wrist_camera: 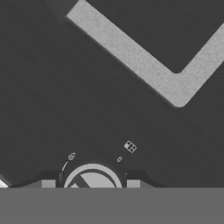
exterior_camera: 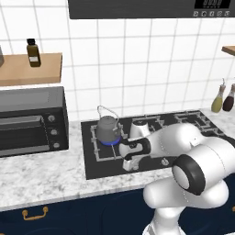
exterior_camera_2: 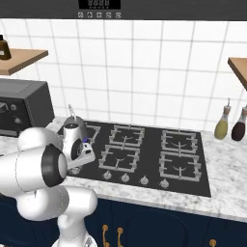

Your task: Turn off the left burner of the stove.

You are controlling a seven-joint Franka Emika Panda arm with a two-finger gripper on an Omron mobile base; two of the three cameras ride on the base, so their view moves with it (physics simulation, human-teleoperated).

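Observation:
The stove (exterior_camera: 193, 137) is a flat black cooktop set in the counter. Its left burner (exterior_camera: 98, 152) shows a blue flame (exterior_camera: 111, 142) under a grey kettle (exterior_camera: 108, 128). My gripper (exterior_camera: 130, 167) points down at the stove's front edge, just right of that burner. In the hand view the gripper (wrist_camera: 91, 183) is open, one dark fingertip on each side of a round silver knob (wrist_camera: 92, 176), with small gaps between. A grey corner of the grate (wrist_camera: 144, 65) lies beyond it. In the right base view my arm partly covers the kettle (exterior_camera_2: 73, 126) and the flame (exterior_camera_2: 86, 141).
A dark toaster oven (exterior_camera: 30, 119) stands on the marble counter (exterior_camera: 41, 179) left of the stove. More silver knobs (exterior_camera_2: 125, 177) line the stove's front edge. Two bottles (exterior_camera: 217, 102) stand at the right by the tiled wall. A wooden shelf (exterior_camera: 46, 69) hangs above the oven.

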